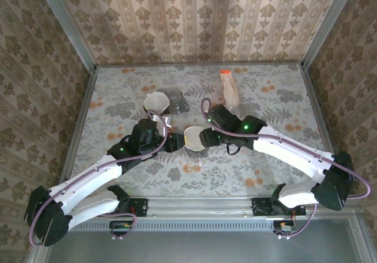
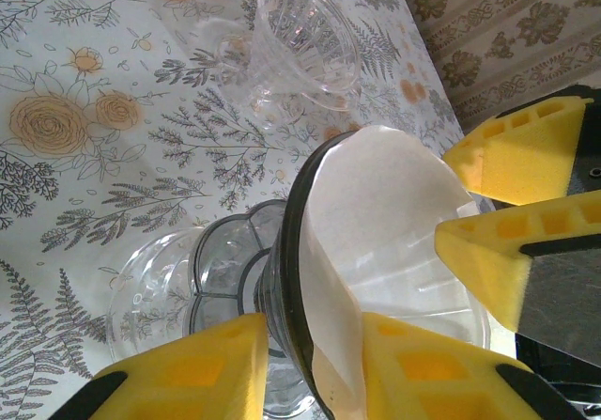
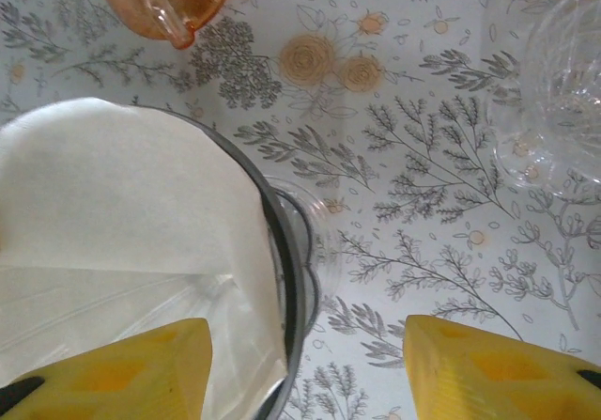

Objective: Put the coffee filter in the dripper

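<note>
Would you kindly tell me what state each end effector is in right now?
Left end effector: closed on the dripper rim and filter edge.
Right end effector: open, straddling the dripper rim.

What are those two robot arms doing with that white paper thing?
They are fitting a coffee filter into a dripper, in the middle of the flowery table. The left gripper pinches the wall of the clear plastic dripper with the dark rim and holds it steady. The white paper filter sits inside it, poking up above the rim. The right gripper has its yellow fingers apart around the rim, so it seems to be settling the paper in.
</note>
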Robot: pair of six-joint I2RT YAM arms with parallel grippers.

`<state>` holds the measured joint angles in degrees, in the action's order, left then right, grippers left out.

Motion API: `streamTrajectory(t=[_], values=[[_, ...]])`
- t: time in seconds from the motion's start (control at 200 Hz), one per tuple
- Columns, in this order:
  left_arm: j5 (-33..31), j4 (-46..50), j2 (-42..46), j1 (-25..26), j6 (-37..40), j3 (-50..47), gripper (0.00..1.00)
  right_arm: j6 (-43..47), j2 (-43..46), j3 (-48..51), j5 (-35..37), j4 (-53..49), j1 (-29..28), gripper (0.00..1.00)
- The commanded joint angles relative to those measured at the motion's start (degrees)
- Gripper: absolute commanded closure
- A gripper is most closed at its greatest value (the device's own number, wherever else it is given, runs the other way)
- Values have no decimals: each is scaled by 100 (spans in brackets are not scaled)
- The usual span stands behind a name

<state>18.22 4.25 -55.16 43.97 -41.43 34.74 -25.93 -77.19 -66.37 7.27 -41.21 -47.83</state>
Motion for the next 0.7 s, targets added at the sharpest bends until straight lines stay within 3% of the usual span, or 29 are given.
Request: streamTrajectory(t=[0.0,0.185,0.445,0.695], values=[[-36,-47,-20,42,-49,-2,70,-87,71,77,222,-212,-7,45],[-46,-43,-4,39,-56,-20,71,-88,81,41,275,-216,-8,48],[-46,-47,-5,44,-50,-29,71,-79,285,108,281,19,-51,41],[-46,-82,-13,47,-74,-55,71,-141,343,231,284,26,-51,54]])
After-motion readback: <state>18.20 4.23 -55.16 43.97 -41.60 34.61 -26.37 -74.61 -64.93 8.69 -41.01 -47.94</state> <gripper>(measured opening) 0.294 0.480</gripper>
